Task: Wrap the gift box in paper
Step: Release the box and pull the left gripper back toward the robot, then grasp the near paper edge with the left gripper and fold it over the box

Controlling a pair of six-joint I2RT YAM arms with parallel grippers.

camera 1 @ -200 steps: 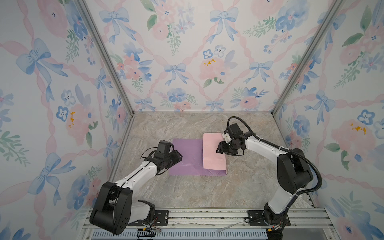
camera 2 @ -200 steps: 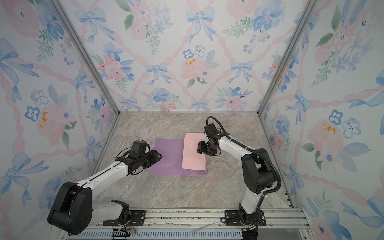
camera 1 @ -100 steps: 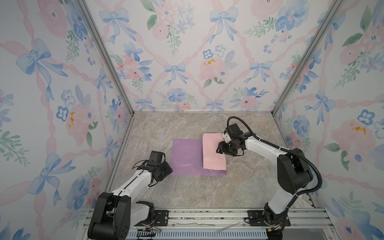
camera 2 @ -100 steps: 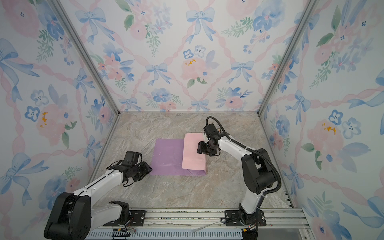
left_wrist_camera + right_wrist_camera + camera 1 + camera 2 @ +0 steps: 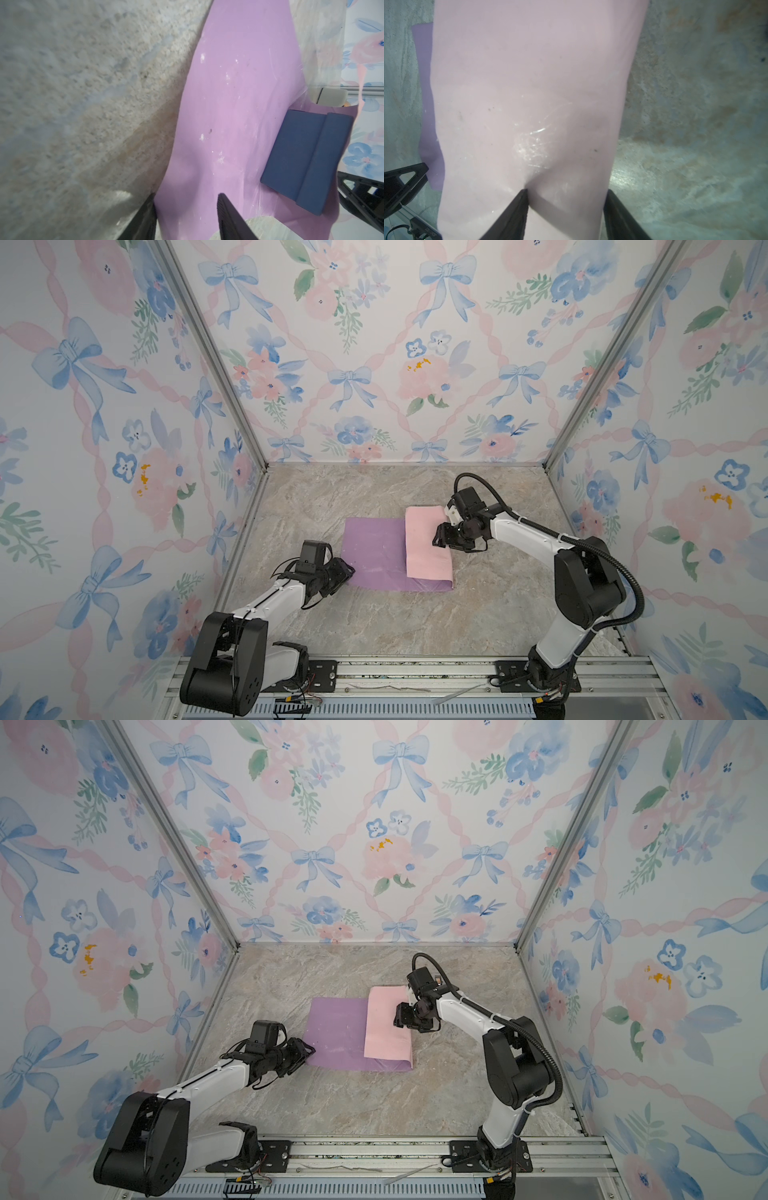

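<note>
The right fingers stand spread, one tip dimpling the pale pink flap folded over the small flat navy-blue gift box beneath them. The left fingers, also spread, straddle the free edge of the thin lilac-purple paper sheet on the marbled desk; I'd have them pinch just that edge and lift it boxward without dragging.

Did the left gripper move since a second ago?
Yes. The left gripper slid along the paper's left edge, from about its middle toward its near corner.
</note>
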